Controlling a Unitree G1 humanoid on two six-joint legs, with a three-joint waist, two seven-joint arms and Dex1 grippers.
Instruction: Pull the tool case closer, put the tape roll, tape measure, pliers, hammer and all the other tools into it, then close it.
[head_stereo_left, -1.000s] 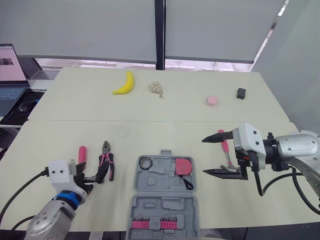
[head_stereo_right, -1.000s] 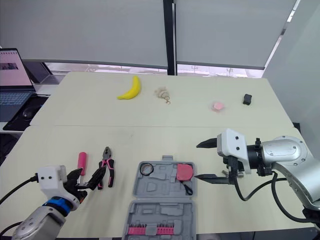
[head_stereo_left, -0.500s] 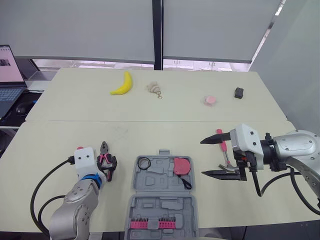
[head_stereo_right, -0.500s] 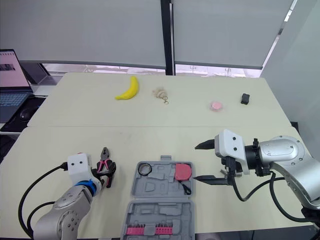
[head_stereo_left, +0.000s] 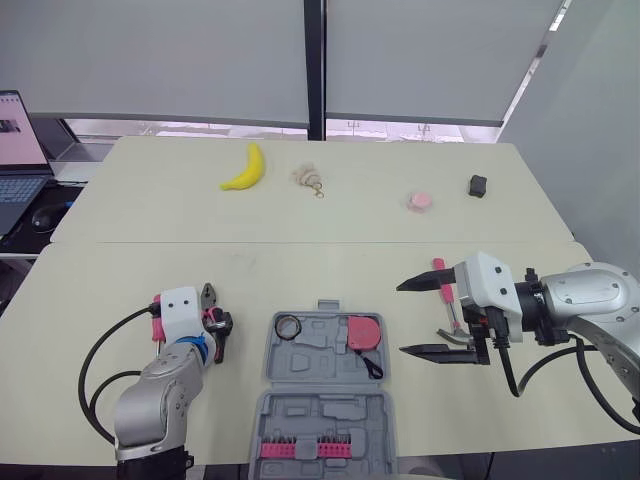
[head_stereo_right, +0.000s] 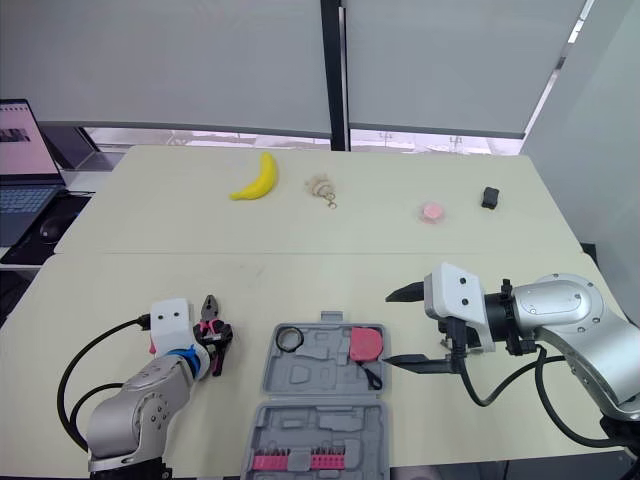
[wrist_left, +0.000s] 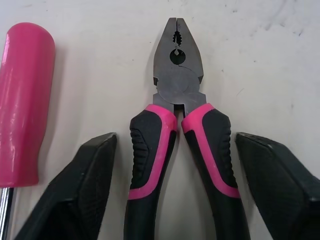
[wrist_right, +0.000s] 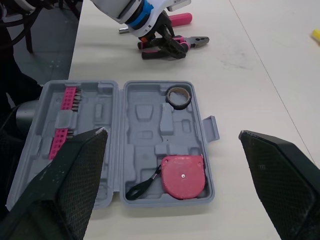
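Left claw (wrist_left: 175, 145) hung released over the pliers (wrist_left: 165, 135), one finger on each side of the pink-and-black handles, neither clearly touching them. These pliers lay flat at the lower left of the head view, long axis in line with the fingers, nose pointing up the frame, so a plain squeeze across the handles looked enough. A pink screwdriver (wrist_left: 25, 100) lay just beside, parallel, close to the outer finger. Right claw (head_stereo_left: 402, 318) stood wide and empty at centre right, near the hammer (head_stereo_left: 447, 300). Between the arms the tool case (head_stereo_left: 300, 410) lay open, already holding the tape roll (head_stereo_left: 290, 326) and tape measure (head_stereo_left: 365, 332). Across the pale surface (head_stereo_left: 300, 270), a banana (head_stereo_left: 246, 168) sat far up the frame beneath drawn blinds
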